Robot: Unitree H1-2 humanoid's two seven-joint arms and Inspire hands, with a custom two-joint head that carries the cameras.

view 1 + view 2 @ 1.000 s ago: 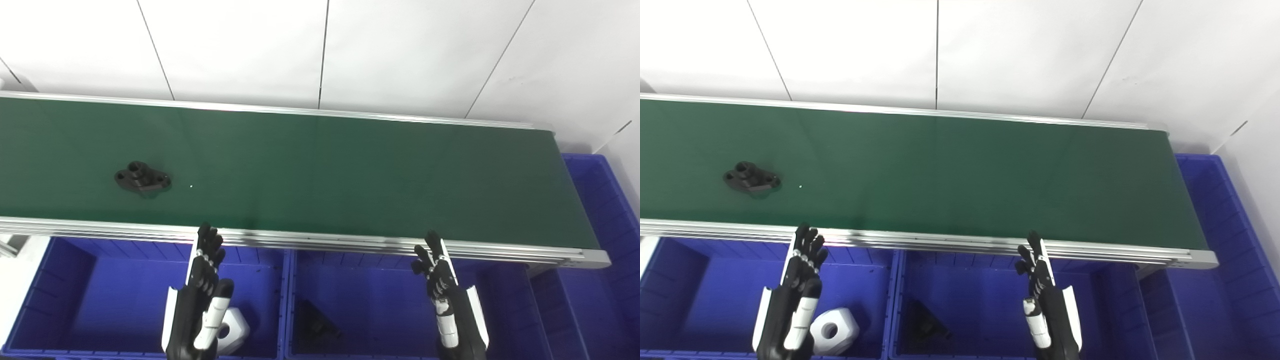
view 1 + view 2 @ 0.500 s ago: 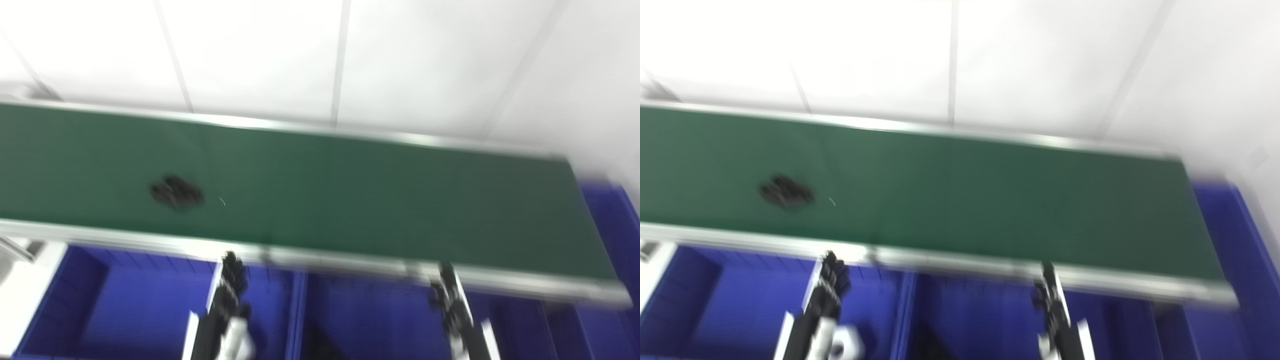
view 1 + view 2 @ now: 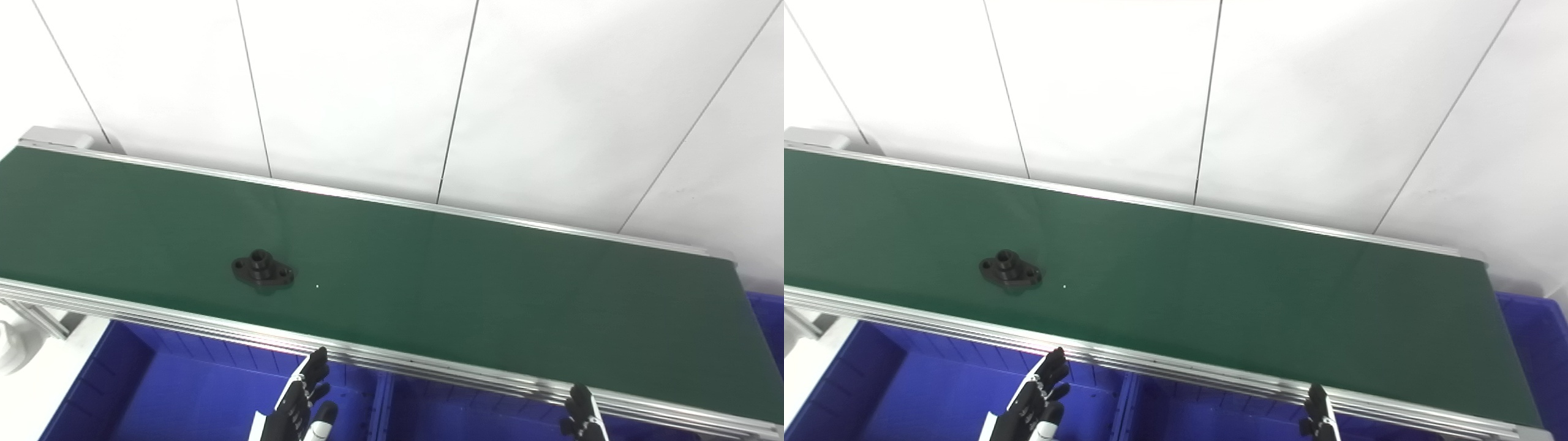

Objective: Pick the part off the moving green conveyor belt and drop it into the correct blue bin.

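- Lying flat on the green belt, the black part sits toward the left end, nearer the front rail than the back, and well clear of both hands.
- It looks like a stiff moulded or metal flange: an oval base plate with small holes at each end and a short raised collar in the middle. It should not bend or crush, and is probably light to moderate in weight.
- The low plate gives little to pinch from above; the collar, or the plate's two long edges, looks like the best hold. A smooth finish could make it slippery.
- The left hand hangs over the blue bin, fingers spread and holding nothing.
- The right hand shows only fingertips at the bottom edge; whether it is spread or closed cannot be told.
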